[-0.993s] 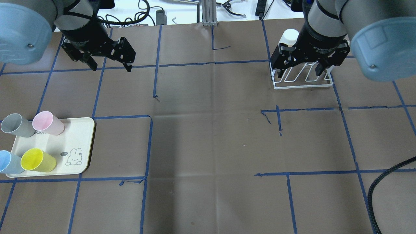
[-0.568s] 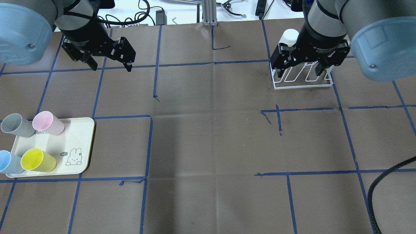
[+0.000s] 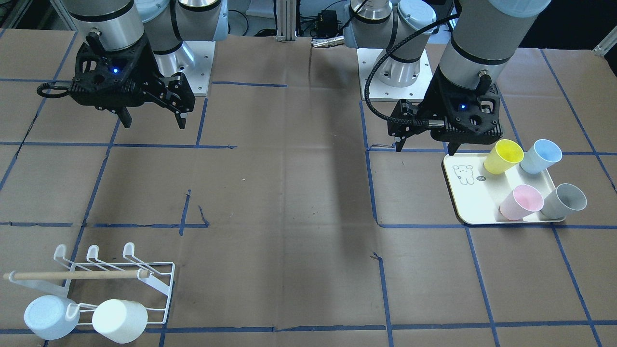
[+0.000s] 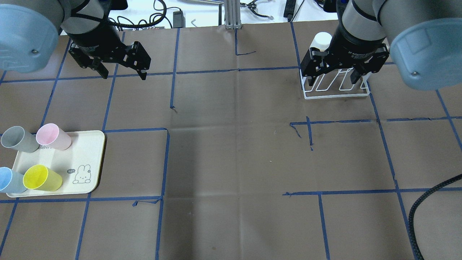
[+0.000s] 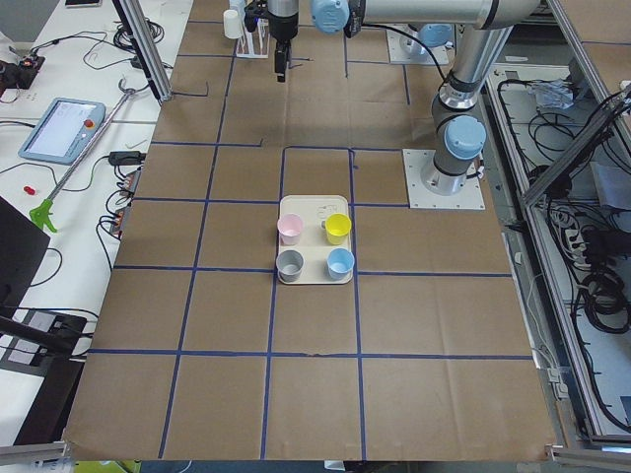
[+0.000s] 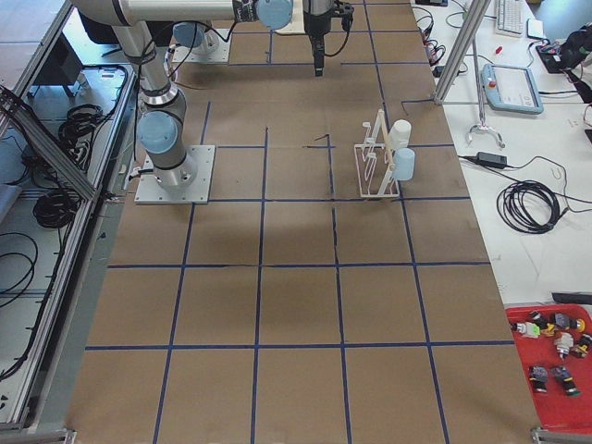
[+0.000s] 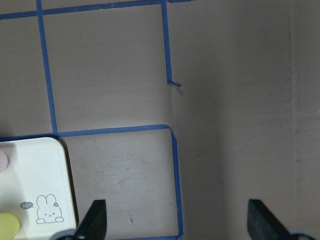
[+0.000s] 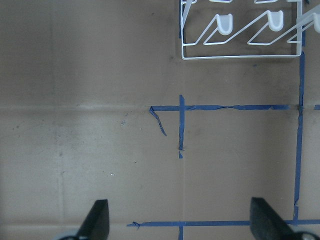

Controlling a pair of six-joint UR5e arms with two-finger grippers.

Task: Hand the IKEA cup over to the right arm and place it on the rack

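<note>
Several IKEA cups stand on a cream tray: grey, pink, blue and yellow. My left gripper hangs open and empty above the table, to the right of the tray. The white wire rack sits at the far right. A white cup and a pale blue cup hang on its outer pegs. The right arm's gripper hovers open and empty short of the rack. In the right wrist view the rack fills the top right corner.
Blue tape lines cross the brown table cover. A thick black cable loops in at the near right edge. The arm bases stand at the robot's side of the table. The tray corner shows at the lower left of the left wrist view.
</note>
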